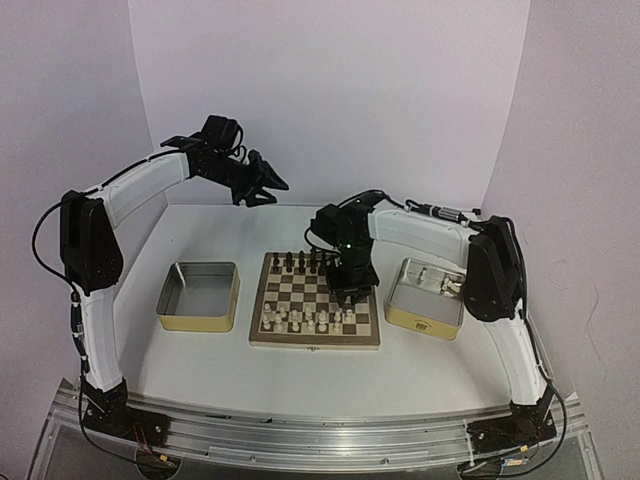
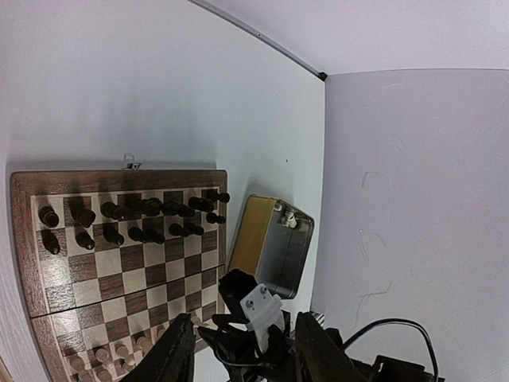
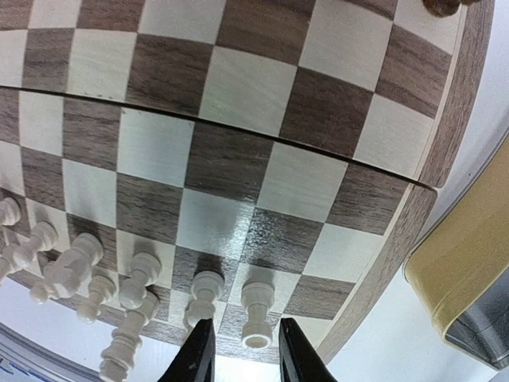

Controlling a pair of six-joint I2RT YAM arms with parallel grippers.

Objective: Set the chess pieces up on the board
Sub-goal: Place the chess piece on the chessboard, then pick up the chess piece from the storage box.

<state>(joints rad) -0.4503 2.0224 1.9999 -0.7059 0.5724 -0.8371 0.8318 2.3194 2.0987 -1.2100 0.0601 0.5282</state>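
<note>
Chess pieces (image 1: 305,318), tiny cream-white figures: found standing in two rows along the near edge of the square wooden chessboard (image 1: 290,292) with light and dark brown checkered squares and a dark brown rim, at the centre of the white table (image 1: 300,370). Recorded a few more of the same lying in the right-hand rectangular metal tin (image 1: 420,322) with yellowish sides, just beside the board. Noted dark brown-black chess figures (image 1: 300,262) lined up along the far edge. Noted a second matching tin (image 1: 195,322) to the left of the board.

Found the right arm bent forward over the board, wrist turned downward, with the right gripper (image 1: 347,295) low above the near right squares. Saw in the right wrist view its jaws parted to either side of one upright cream-white piece (image 3: 256,310) on a square by the near rim, with a sliver of gap on both sides: released, gripping nothing.

Found the left arm raised high, forearm stretched toward the back wall, with the left gripper (image 1: 265,185) in the air well apart from the board. Saw its fingers (image 2: 171,358) spread, with nothing held between them.
</note>
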